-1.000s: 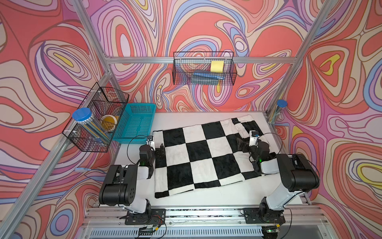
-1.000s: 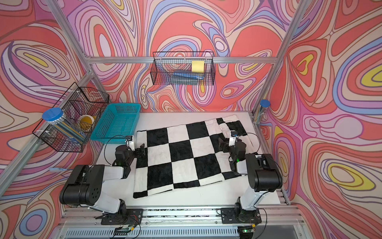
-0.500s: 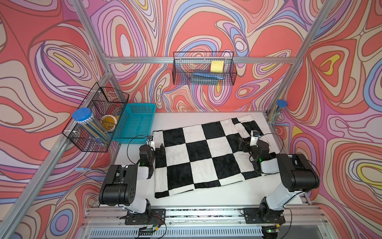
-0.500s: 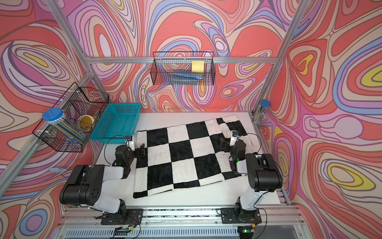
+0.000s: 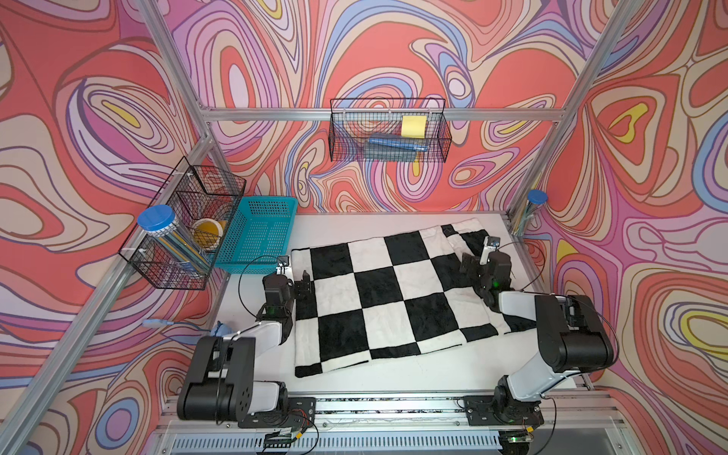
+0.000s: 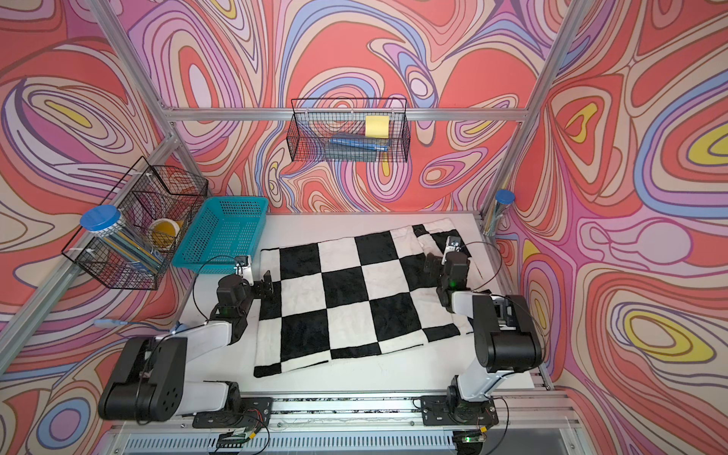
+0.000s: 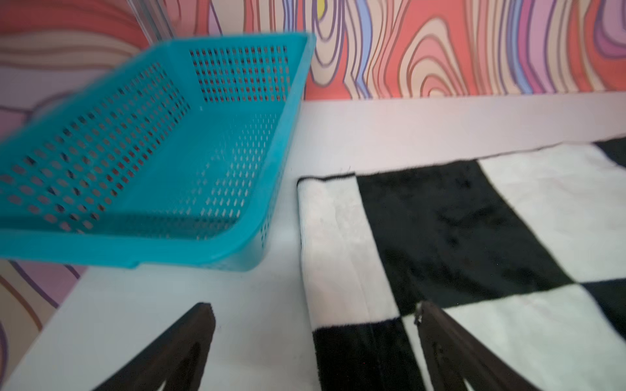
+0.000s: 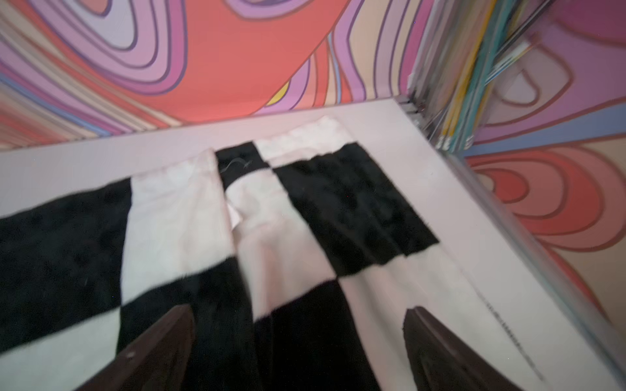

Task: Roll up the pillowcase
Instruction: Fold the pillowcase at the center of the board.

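In both top views we see the pillowcase (image 5: pixel 394 299) (image 6: pixel 354 303) spread on the worktop (image 5: pixel 394 378), with the teal basket (image 5: pixel 272 203) near its far left corner. Both arms reach low along its side edges.

In the left wrist view, the left tool (image 7: pixel 315 338) gapes wide and empty, straddling the hem.

In the blurred right wrist view, the right tool (image 8: pixel 298 338) seems equally wide and empty over the cloth.

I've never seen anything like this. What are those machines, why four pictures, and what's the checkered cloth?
Two robot arms are mounted at the front of the white table: the left arm and right arm. Two pictures look down from two overhead cameras; the other two come from a camera on each wrist. A checkered pillowcase lies spread out on it, near an empty teal basket. The left fingers and right fingers are open at opposite ends of the cloth, holding nothing.
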You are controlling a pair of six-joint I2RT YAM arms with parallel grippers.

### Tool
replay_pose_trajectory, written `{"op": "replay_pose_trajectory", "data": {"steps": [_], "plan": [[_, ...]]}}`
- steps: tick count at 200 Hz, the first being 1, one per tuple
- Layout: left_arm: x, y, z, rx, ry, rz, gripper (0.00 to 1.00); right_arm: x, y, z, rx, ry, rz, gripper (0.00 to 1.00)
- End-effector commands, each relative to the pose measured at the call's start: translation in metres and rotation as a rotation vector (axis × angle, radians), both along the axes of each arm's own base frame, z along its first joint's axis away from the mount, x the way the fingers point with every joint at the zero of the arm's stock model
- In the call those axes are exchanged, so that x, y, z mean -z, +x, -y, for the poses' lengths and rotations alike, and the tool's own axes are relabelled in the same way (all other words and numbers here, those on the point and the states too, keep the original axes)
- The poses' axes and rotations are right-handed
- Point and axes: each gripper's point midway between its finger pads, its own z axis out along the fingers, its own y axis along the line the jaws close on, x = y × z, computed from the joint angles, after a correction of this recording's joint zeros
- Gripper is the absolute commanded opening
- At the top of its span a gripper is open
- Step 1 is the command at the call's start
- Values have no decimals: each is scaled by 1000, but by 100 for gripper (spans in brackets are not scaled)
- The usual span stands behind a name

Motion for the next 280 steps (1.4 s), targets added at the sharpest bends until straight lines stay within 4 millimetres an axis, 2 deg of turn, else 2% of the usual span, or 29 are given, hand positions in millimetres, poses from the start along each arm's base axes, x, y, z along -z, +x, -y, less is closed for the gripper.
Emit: {"op": "replay_pose_trajectory", "data": {"steps": [1,8,10,14,20,22,27,34,43,52,63,69,79,84,89,99,102,104,122,130,137,149,159,178,197,211,246,280], "plan": [[-64,-14,-6,-126,48,94,99,-7,-20,20,205,89,-168,98],[-78,-25,-16,-211,-74,121,99,-7,-24,22,259,155,-175,98],[-92,-27,-21,-252,-124,149,98,-7,-26,22,272,172,-180,98],[-102,-36,-32,-342,-232,173,99,-5,-29,23,302,205,-185,98],[-105,-59,-49,-503,-421,167,99,-3,-33,23,330,243,-203,98],[-97,-69,-54,-559,-466,135,99,-3,-34,21,322,252,-210,98],[-96,-84,-60,-621,-553,109,99,-3,-33,14,282,286,-231,96],[-92,-89,-54,-559,-617,50,99,-4,-32,3,229,321,-261,85],[-81,-92,-45,-526,-778,18,99,-5,-37,-4,216,357,-320,62],[-63,-100,-37,-561,-961,-29,99,-4,-44,-5,256,392,-383,50],[-44,-114,-26,-607,-1079,-137,99,2,-59,-7,304,428,-482,32],[-34,-125,-20,-655,-1124,-210,99,5,-68,-8,324,442,-521,28],[-23,-144,-9,-700,-1146,-324,97,7,-84,-9,350,450,-581,30],[-20,-160,-7,-764,-1141,-370,90,7,-92,-8,362,441,-604,31],[-17,-177,-7,-827,-1131,-408,76,6,-98,-8,360,433,-621,31],[-16,-209,-6,-914,-1106,-494,29,7,-111,-10,348,421,-662,32],[-14,-219,-5,-950,-1107,-527,7,8,-114,-10,346,419,-675,33],[-13,-225,-4,-968,-1104,-551,0,8,-116,-11,343,415,-683,34],[-4,-279,4,-1130,-1064,-753,0,16,-134,-14,330,412,-744,40],[1,-289,11,-1134,-1066,-805,0,20,-141,-14,333,405,-761,43],[9,-300,16,-1162,-1074,-846,15,24,-146,-12,341,404,-776,46],[19,-306,26,-1156,-1095,-888,23,29,-151,-12,336,411,-790,48],[26,-312,30,-1187,-1075,-919,35,30,-153,-12,336,406,-792,48],[43,-307,45,-1160,-1025,-969,52,29,-151,-8,337,384,-785,50],[51,-297,61,-1120,-953,-983,67,32,-147,-8,331,380,-799,54],[57,-293,69,-1109,-889,-1001,73,32,-146,-7,333,374,-800,55],[83,-290,81,-1111,-912,-1009,72,32,-153,2,360,320,-799,56],[114,-273,86,-1060,-975,-939,66,27,-155,12,388,272,-787,58]]}}
